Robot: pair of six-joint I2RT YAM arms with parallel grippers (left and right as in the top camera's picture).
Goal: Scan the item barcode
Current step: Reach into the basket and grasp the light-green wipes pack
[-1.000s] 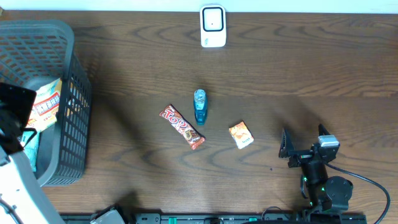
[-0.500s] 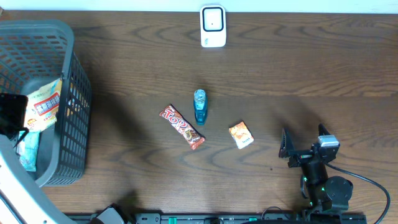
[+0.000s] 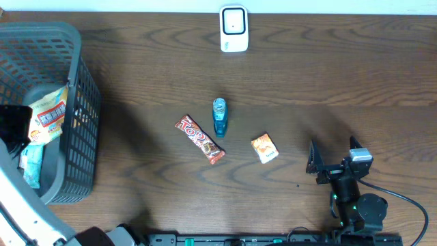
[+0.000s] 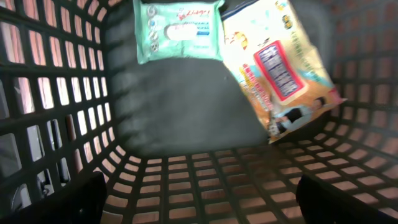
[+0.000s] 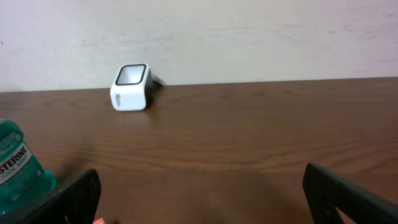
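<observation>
Left tool (image 4: 202, 205) is hanging over the inside of the basket (image 3: 85, 123), fingers spread wide and holding nothing. Below it a yellow snack pack (image 4: 280, 68) and a green wipes pack (image 4: 177, 31) are lying on the basket's floor.

Right tool (image 3: 333, 160) is sitting at the near right of the tabletop (image 3: 341, 75), fingers also apart and empty.

Items likely waiting for a scan are lying mid-tabletop, well apart from both tools: candy bar (image 3: 199, 139), mouthwash bottle (image 3: 219, 116) on its side, orange packet (image 3: 264, 147). The scanner (image 3: 233, 29) is standing at the far edge, window facing the arms.

Risks as I am judging them:
- Left fingers catching the basket mesh while lifting out.
- Flat wrappers sliding away under a pinch.
- The bottle rolling when nudged.
- A barcode ending up turned away from the scanner window, giving no read.
</observation>
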